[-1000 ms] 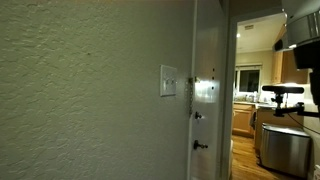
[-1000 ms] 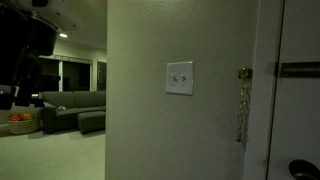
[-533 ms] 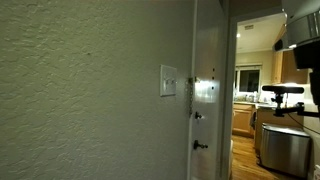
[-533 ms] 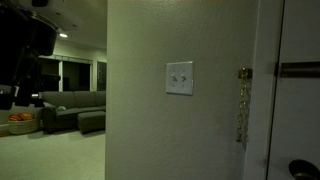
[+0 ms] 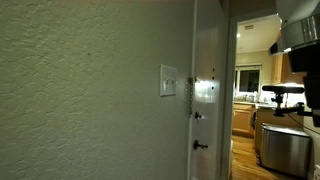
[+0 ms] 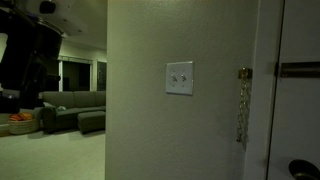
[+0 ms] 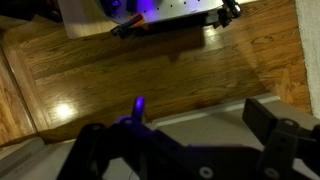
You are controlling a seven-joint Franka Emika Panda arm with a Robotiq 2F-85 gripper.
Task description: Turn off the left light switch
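The white switch plate [image 5: 169, 82] sits on the textured wall, seen edge-on here and face-on in the exterior view [image 6: 180, 78]. Its left switch [image 6: 174, 77] is a faint small toggle; its position is too small to read. The dark arm shows only at the frame edges in both exterior views [image 5: 300, 35] [image 6: 30, 60], far from the plate. In the wrist view my gripper [image 7: 185, 135] is open and empty, with its fingers [image 7: 270, 120] spread wide over the floor. The plate is not in the wrist view.
A white door with shiny metal hardware [image 5: 205, 90] stands beside the plate; a chain [image 6: 242, 105] and a knob [image 6: 300, 170] show on it. A sofa [image 6: 70, 105] is in the far room. A steel bin [image 5: 285, 148] stands in the kitchen. Wood floor [image 7: 150, 70] lies below the gripper.
The arm has shifted slightly at the edges of both exterior views. The switch plate and door are unchanged.
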